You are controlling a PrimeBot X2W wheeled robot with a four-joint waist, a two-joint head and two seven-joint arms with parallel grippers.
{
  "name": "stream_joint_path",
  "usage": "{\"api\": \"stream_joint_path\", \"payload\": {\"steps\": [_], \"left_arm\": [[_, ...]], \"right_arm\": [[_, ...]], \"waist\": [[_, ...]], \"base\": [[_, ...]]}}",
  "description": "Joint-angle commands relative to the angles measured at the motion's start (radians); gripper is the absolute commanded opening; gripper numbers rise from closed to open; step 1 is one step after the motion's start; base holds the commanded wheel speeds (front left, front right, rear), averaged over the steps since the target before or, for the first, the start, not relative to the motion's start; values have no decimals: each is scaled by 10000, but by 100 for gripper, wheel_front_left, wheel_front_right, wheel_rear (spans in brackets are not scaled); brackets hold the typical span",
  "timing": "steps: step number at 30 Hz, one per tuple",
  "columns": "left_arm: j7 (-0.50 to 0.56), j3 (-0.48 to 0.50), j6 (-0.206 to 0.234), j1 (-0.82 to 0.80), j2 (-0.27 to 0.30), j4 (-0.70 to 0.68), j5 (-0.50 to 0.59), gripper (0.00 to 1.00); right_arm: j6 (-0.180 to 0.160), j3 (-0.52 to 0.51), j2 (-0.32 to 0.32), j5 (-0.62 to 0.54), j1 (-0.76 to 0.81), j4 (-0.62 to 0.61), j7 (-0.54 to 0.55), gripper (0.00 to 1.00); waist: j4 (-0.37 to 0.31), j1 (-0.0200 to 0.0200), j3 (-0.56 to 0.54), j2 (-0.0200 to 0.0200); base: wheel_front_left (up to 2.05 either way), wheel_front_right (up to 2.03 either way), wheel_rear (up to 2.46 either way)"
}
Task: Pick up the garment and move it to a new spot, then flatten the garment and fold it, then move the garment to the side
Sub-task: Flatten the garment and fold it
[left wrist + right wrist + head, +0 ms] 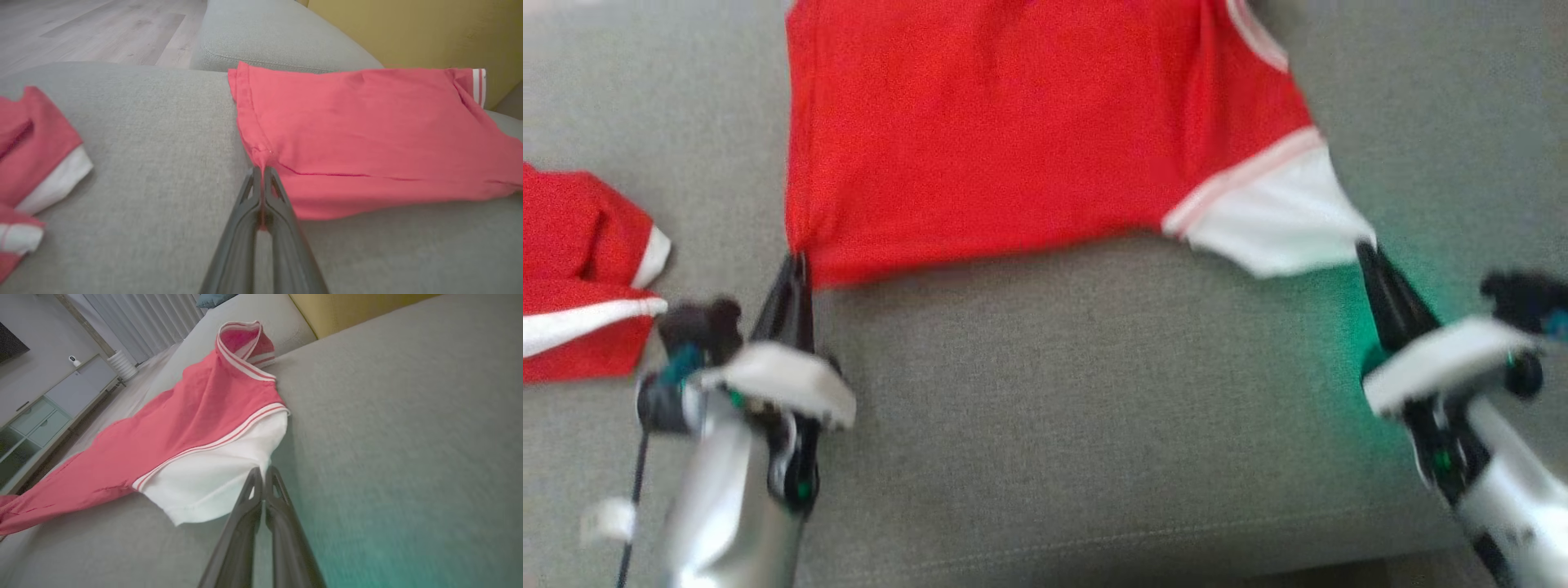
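Head view: left claw (796,263), right claw (1364,249), both tight on garment (1013,139), near edge.

- Left gripper (261,174) rose from the bottom centre of the frame; both dark fingers were pressed together, pinching the near corner of the red garment (359,134).
- Garment lay spread across the centre and right of the frame, its hemmed edge running up from the pinched corner and a fold crease crossing its lower part.
- A white-striped sleeve edge (478,85) showed at the upper right.
- Grey sofa cushion (155,171) lay beneath the garment.
- A second red piece with white cuff (41,163) lay at the left edge, well apart from the gripper.
- Wooden floor (81,28) showed upper left; a yellow surface (408,32) upper right.
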Motion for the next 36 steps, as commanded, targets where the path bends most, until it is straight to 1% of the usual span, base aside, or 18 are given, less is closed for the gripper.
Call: {"api": "stream_joint_path", "payload": {"steps": [1,4,6,7,12,14,16,21,25,28,30,32,36], "left_arm": [[-52,378,-69,669,303,-869,133,0],[-48,403,72,1797,277,-1615,119,0],[191,401,162,2483,259,-2165,50,0],[191,401,162,2483,259,-2165,50,0],[1134,434,461,4136,258,-4200,-102,0],[1622,436,593,4724,306,-5053,-114,0],[2107,434,711,5217,361,-5811,-120,0],[3187,285,841,5980,598,-7284,8,0],[3875,146,774,5926,776,-7782,12,0],[4337,68,673,5619,901,-7810,-54,0],[4638,24,585,5295,959,-7755,-150,0],[4911,17,489,4940,1001,-7624,-306,0],[5321,97,307,4103,1076,-7286,-685,0]], "right_arm": [[65,-226,-478,69,971,-748,54,0],[65,-788,-786,15,2213,-1519,615,0],[65,-1299,-920,-79,3037,-2022,1140,0],[65,-1299,-920,-79,3037,-2022,1140,0],[65,-2898,-908,-551,5076,-3672,2790,0],[65,-3669,-728,-886,5867,-4457,3561,0],[65,-4507,-403,-1333,6604,-5300,4357,0],[65,-6403,939,-2626,7794,-7534,6279,0],[65,-7160,1919,-3449,7821,-8751,7495,0],[65,-7313,2279,-3763,7316,-9052,8127,0],[65,-7338,2365,-3928,6834,-9046,8449,0],[65,-7339,2464,-3806,6286,-8856,8683,0],[65,-7387,2394,-3708,5197,-8264,8962,0]], "waist": [[15,0,-486,-1],[0,0,-809,-1],[9,0,-1010,-1],[9,0,-1010,-1],[16,0,-1323,-1],[13,0,-1401,-1],[3,0,-1467,-1],[17,0,-1499,-1],[69,0,-1394,-1],[56,0,-1199,-1],[72,0,-985,-1],[98,0,-793,-1],[190,0,-355,-1]], "base": [[0,0,0],[0,0,0],[0,0,0],[0,0,0],[0,0,0],[0,0,0],[0,0,0],[0,0,0],[0,0,0],[0,0,0],[0,0,0],[0,0,0],[0,0,0]]}}
